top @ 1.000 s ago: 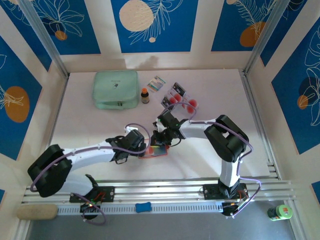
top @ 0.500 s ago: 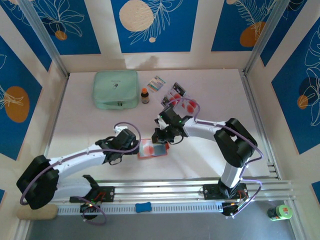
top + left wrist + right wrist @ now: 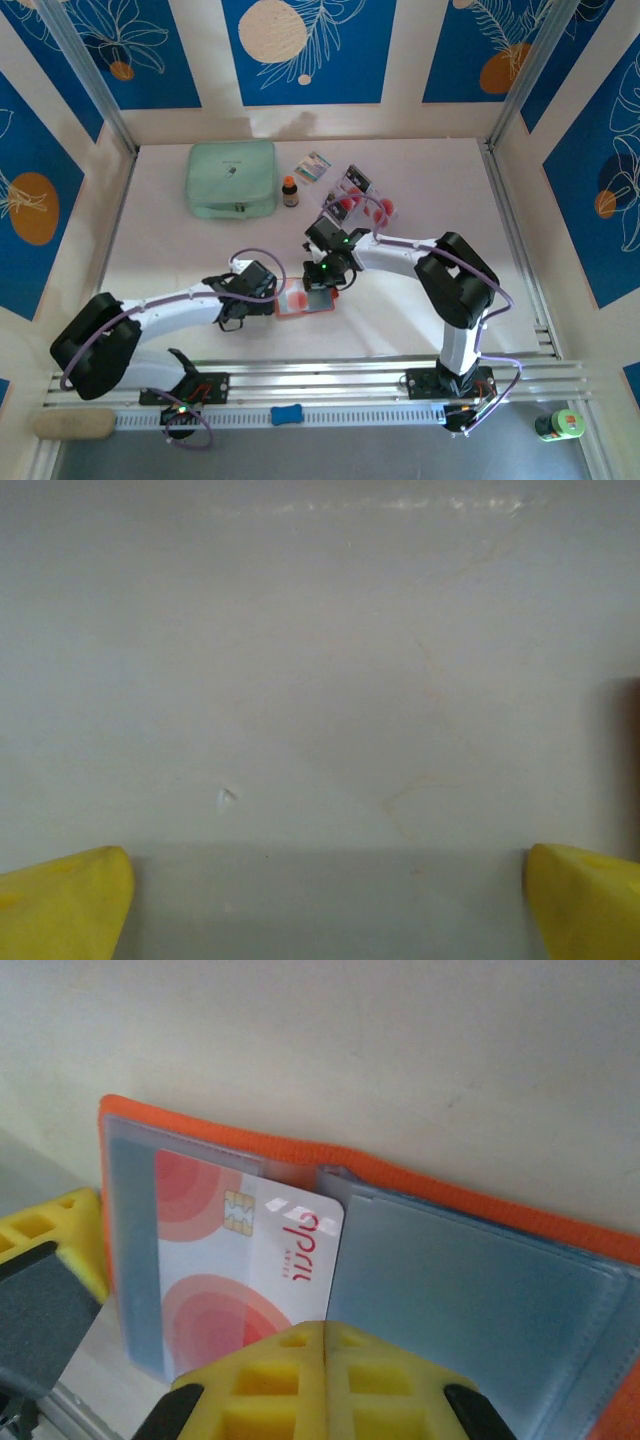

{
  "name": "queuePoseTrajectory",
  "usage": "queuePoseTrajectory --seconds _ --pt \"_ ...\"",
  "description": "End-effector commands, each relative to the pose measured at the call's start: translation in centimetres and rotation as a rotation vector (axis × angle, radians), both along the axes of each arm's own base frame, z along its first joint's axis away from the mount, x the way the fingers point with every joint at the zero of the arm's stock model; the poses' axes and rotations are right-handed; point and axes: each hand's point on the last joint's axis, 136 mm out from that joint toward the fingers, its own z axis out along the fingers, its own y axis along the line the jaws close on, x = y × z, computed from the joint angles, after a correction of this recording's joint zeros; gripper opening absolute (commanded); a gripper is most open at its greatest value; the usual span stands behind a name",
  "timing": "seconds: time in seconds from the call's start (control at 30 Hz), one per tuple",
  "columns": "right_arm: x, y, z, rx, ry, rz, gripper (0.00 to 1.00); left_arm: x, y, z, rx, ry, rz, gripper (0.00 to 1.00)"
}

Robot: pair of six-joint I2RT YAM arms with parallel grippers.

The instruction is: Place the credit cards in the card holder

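The orange card holder (image 3: 305, 302) lies open on the table between both grippers, its grey-blue pockets (image 3: 480, 1290) facing up. One pale credit card (image 3: 250, 1260) with red round spots sits in the left pocket. My right gripper (image 3: 325, 272) hangs over the holder, shut (image 3: 326, 1360), its joined tips covering the card's near edge; the card is not between them. My left gripper (image 3: 268, 295) rests at the holder's left edge, open (image 3: 325, 900) above bare table; one of its fingers (image 3: 40, 1280) shows beside the holder. More credit cards (image 3: 365, 207) lie in a loose pile behind the right arm.
A mint-green zip pouch (image 3: 232, 178) lies at the back left. A small brown bottle (image 3: 290, 190) and a patterned packet (image 3: 317, 165) sit beside it. Metal rails (image 3: 320, 380) run along the near edge.
The right arm's elbow swung out to the right and came back while its gripper edged left over the holder. The left gripper drew back left, then returned to the holder's edge.
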Motion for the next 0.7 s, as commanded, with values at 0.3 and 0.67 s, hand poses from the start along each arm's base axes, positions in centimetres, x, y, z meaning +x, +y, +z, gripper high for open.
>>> queuePoseTrajectory --seconds 0.3,0.67 --pt "-0.6 1.0 -0.6 -0.04 0.017 0.042 0.01 0.8 -0.6 0.1 0.003 0.004 -0.024 1.0" --pt "-1.5 2.4 -0.5 -0.023 0.036 0.069 0.01 0.9 -0.8 -0.1 -0.001 0.005 -0.03 1.0"
